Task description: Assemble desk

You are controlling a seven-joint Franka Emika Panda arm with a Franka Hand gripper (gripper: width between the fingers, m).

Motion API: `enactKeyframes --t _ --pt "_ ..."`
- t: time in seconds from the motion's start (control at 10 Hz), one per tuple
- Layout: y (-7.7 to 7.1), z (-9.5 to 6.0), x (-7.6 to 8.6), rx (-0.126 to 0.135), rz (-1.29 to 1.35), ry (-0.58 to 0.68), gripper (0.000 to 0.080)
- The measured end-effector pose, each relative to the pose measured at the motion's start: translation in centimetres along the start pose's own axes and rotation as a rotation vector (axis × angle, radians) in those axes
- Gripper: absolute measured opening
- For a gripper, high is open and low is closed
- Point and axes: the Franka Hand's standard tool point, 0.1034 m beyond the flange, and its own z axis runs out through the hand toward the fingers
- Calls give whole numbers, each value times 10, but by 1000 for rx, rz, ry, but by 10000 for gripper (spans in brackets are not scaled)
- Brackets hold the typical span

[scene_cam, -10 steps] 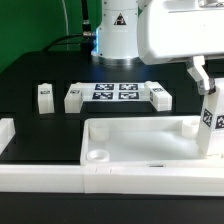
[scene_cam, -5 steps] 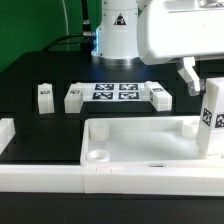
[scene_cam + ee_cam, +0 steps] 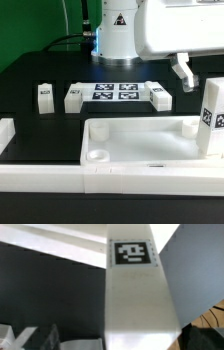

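Note:
The desk panel (image 3: 140,150), a white tray with a raised rim, lies at the front. One white tagged leg (image 3: 212,118) stands upright at its corner on the exterior view's right. It fills the wrist view (image 3: 135,303), its tag facing the camera. My gripper (image 3: 190,68) is open and empty, its fingers on either side of the leg's top, apart from it. One finger (image 3: 183,70) shows; the other is hidden. Three more legs lie on the black table: two on the exterior view's left (image 3: 43,95) (image 3: 73,97) and one on its right (image 3: 160,96).
The marker board (image 3: 115,93) lies between the loose legs behind the panel. Long white border rails run along the front (image 3: 40,178) and the exterior view's left (image 3: 5,135). The arm's white base (image 3: 118,35) stands at the back.
My gripper has opened and let go of the top of the standing leg. The leg stays upright in the panel's corner.

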Motion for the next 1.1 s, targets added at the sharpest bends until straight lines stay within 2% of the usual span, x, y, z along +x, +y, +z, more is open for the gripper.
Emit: enactKeyframes --t 0.2,0.6,0.7,0.8,1.0,1.1 --pt "1 -12 10 4 -1 -14 649" --pt "-2 -7 2 19 3 -69 649" --pt "-6 -4 -6 39 24 -171 649" --pt "-7 -4 -3 48 25 -213 649" --pt "-8 -3 -8 86 27 -374 649" --pt "-8 -2 -6 94 28 -412 649"
